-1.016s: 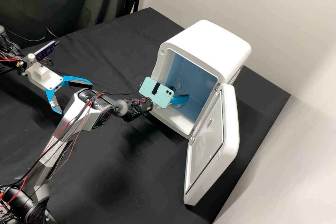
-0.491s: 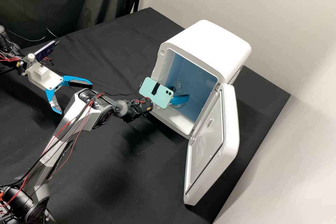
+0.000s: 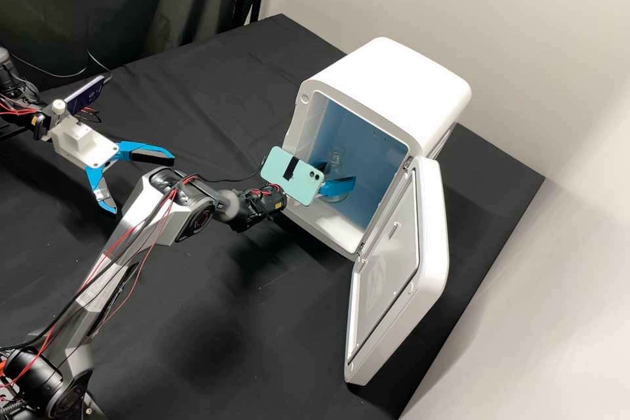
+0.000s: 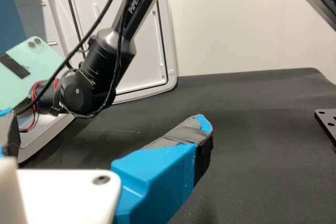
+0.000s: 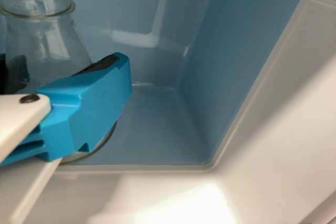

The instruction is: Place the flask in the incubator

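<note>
Flask [image 3: 336,157] stands inside incubator [image 3: 387,95], right claw [image 3: 331,175] around it. Door [image 3: 394,262] hangs open at incubator's front right. Left claw [image 3: 138,182] is well left of incubator, over table [image 3: 230,315].

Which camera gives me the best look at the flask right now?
Right wrist view: the flask is close up, neck and cone clear. The high view shows it small inside the incubator, partly behind a mint phone. The left wrist view faces the door instead.
</note>
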You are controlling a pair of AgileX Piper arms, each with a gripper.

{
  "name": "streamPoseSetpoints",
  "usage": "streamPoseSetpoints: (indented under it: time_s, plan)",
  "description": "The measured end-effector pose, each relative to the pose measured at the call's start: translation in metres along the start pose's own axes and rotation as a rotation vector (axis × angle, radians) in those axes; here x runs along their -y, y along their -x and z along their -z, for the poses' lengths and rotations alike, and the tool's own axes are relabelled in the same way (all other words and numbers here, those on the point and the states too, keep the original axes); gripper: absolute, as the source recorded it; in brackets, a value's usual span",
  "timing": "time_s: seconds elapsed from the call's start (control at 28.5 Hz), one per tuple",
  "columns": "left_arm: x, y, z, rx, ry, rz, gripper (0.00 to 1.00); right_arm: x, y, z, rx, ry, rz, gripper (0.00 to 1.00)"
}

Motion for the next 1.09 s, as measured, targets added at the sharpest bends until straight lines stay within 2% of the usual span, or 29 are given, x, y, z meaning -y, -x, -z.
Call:
streamPoseSetpoints:
  time_s: [0.67, 1.09]
  plan:
    - [0.0, 0.0, 0.0, 0.0, 0.0, 0.0, 1.0, 0.0001, -0.0021, -0.0092, 0.004, 0.013, -0.024, 0.0]
    - [0.0, 0.0, 0.0, 0.0, 0.0, 0.0, 1.0, 0.0001, -0.0021, -0.0092, 0.004, 0.013, -0.024, 0.0]
